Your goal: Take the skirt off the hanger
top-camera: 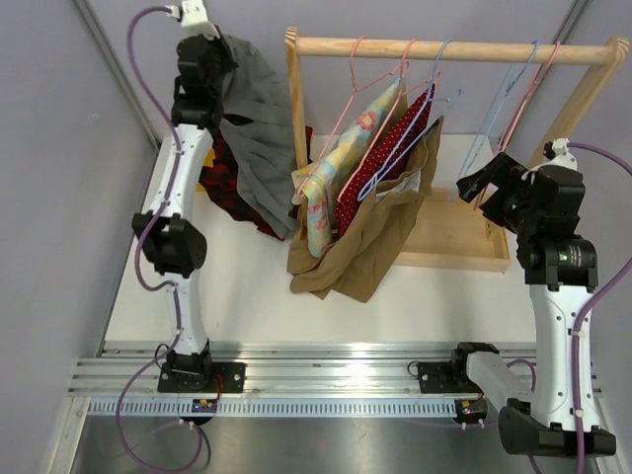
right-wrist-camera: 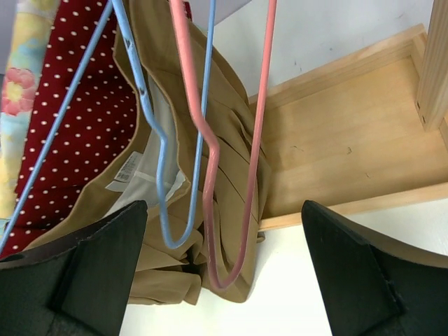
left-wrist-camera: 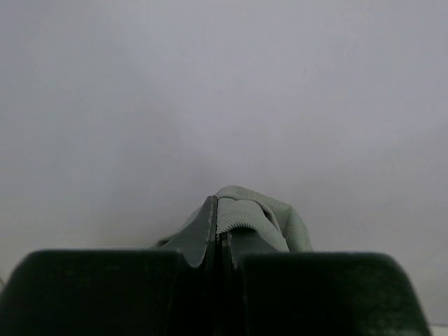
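Left gripper point(left-wrist-camera: 213, 208) is clamped on the grey skirt point(top-camera: 259, 138), pinching a fold of its ribbed band, high and left of the rack point(top-camera: 444, 47). The skirt hangs clear of the rail with no hanger visible on it, so I read removal as done and the step in hand as drop-off.

To do it well:
- Swing further left of the rack so the hem can't snag the left post.
- Lower until the cloth pools on the plaid pile point(top-camera: 219, 188) left of the rack, then let go. Don't release from height.

Right gripper point(right-wrist-camera: 222, 204) is spread wide and empty at the rack's right end. One pink and one blue wire line up with its gap; can't tell depth. Best kept parked so it doesn't tangle.

Counts:
- Skirts on the rack: three. Floral point(top-camera: 331, 168), dotted point(top-camera: 390, 138) and tan point(top-camera: 370, 247), the tan one slumped onto the rack's base.
- With the grey one, four skirts.
- Hangers point(right-wrist-camera: 260, 126): five on the rail by my count, three pink and two blue. Overlap makes that soft.
- Plaid pile: can't tell how many pieces.
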Controlling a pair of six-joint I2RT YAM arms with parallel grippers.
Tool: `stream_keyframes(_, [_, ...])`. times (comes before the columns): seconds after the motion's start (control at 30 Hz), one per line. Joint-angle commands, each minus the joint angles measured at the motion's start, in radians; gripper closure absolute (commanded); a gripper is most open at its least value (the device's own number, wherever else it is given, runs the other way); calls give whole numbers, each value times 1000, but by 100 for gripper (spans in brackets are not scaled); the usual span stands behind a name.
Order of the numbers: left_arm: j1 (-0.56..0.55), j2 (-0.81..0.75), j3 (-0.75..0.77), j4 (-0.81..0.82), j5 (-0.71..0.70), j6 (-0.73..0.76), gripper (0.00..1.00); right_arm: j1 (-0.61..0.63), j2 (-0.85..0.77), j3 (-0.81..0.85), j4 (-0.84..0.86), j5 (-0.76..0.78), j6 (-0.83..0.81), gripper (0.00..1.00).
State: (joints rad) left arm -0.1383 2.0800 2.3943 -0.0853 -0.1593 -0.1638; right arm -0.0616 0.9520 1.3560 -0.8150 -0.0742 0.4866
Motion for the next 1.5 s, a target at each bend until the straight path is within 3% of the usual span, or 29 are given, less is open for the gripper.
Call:
stream_keyframes(0.0, [2,158,-41,-13,17,-78,100,-4,-33,17,60,-38,-3,1])
stream_keyframes(0.07, [3,176,-134,-11,1,-117,98,-4,-32,40,44,-44,-6,0])
stream_keyframes(0.1, [5,183,-158,-17,-28,-131,62,-4,-33,49,39,-45,-11,1])
stream_keyframes(0.17, [12,189,-178,-63,-65,-175,1,-3,-39,71,27,-44,-13,1])
stream_keyframes(0.27, [37,169,-144,-186,-89,-212,1,-4,-70,97,13,-39,-10,1])
stream_keyframes(0.4, [46,-41,-295,-159,-98,-188,1,-4,-76,146,-13,-35,6,1])
stream_keyframes(0.47, [45,-222,-392,-145,-111,-201,1,-4,-70,169,-41,-36,15,1])
stream_keyframes(0.63, [25,-665,-886,-2,-99,-215,1,-3,-59,235,-27,-130,30,1])
stream_keyframes(0.67, [19,-793,-943,5,-76,-218,1,-4,-50,248,-15,-153,29,1])
stream_keyframes(0.87, [-43,-1092,-1202,-187,101,-158,1,-4,28,397,-1,-288,47,1])
stream_keyframes(1.0, [-41,-1305,-1403,-166,390,-244,1,-4,108,491,59,-351,87,0])
stream_keyframes(1.03, [-41,-1372,-1434,-159,436,-221,16,-3,126,503,80,-361,95,1])
stream_keyframes(1.07, [-43,-1403,-1452,-186,460,-223,23,-3,167,512,92,-371,116,1])
stream_keyframes(1.1, [-43,-1429,-1456,-271,454,-195,51,-4,188,523,105,-393,127,1])
stream_keyframes(1.13, [-43,-1477,-1456,-319,434,-177,61,-4,208,528,129,-404,135,1])
stream_keyframes(1.17, [-43,-1500,-1460,-370,338,-168,78,-3,243,531,143,-415,151,1])
stream_keyframes(1.23, [-43,-1543,-1460,-503,233,-163,100,11,278,548,161,-426,150,2])
stream_keyframes(1.3, [-43,-1592,-1462,-597,164,-143,100,46,333,596,146,-376,123,3])
stream_keyframes(1.37, [-43,-1635,-1469,-654,94,-140,42,146,396,673,88,-270,68,4])
stream_keyframes(1.4, [-49,-1652,-1475,-662,66,-152,6,178,415,695,68,-228,50,3])
stream_keyframes(1.47, [-52,-1689,-1482,-676,17,-163,1,256,456,718,47,-165,32,5])
